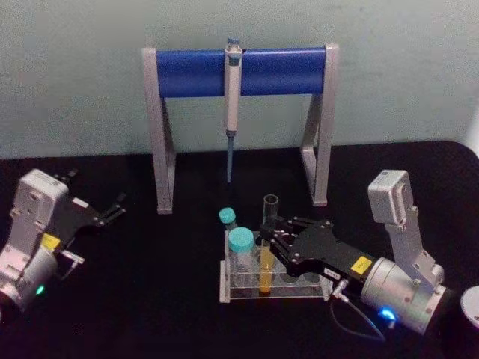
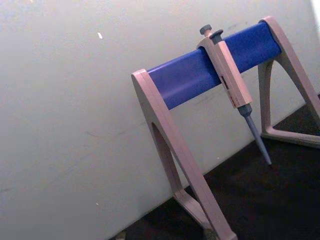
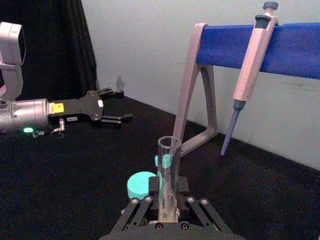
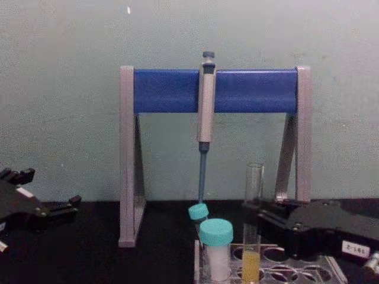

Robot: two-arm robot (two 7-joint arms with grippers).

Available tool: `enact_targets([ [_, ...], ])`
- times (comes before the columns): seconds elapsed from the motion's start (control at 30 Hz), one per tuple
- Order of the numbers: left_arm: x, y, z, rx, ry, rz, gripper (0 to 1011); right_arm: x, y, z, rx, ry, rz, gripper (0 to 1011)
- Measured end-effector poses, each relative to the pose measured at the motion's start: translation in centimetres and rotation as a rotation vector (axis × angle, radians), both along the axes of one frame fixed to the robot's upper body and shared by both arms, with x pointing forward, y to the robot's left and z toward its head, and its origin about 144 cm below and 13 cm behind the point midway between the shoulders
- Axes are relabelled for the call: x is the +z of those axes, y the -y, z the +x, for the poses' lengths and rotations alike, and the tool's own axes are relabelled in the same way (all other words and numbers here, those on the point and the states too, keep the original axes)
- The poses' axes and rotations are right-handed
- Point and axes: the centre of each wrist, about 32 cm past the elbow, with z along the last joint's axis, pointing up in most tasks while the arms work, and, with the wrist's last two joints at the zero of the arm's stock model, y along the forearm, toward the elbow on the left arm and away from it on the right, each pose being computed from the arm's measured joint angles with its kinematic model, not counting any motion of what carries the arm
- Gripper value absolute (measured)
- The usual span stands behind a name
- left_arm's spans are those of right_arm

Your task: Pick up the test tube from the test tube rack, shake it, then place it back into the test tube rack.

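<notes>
On the black surface [image 1: 150, 299] before a pale wall, the right pincer [image 1: 271, 238] clamps the test tube [image 1: 267, 254] standing upright in the test tube rack [image 1: 247, 288], while the left pincer [image 1: 112, 209] rests open, well apart.

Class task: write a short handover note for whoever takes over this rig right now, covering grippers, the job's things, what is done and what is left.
Right gripper: at the test tube, fingers on both sides of it; still gripping it.
Left gripper: open, idle at the table's left.
Test tube: upright in the test tube rack, beside two teal-capped vials.
Done: the lift, the shake and the return to the rack.
Left: release the tube and withdraw the right gripper.
</notes>
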Motion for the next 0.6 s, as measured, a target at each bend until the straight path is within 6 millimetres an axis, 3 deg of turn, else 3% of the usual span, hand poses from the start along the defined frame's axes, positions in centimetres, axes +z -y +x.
enact_targets([
  [0.43, 0.0, 0.0, 0.0, 0.0, 0.0, 0.0, 1001, 0.0, -0.01, 0.01, -0.002, 0.005, -0.004, 221],
  [0.5, 0.0, 0.0, 0.0, 0.0, 0.0, 0.0, 1001, -0.01, 0.0, 0.01, -0.002, 0.004, -0.004, 238],
  [0.6, 0.0, 0.0, 0.0, 0.0, 0.0, 0.0, 1002, -0.01, 0.01, 0.01, -0.002, 0.004, -0.004, 351],
])
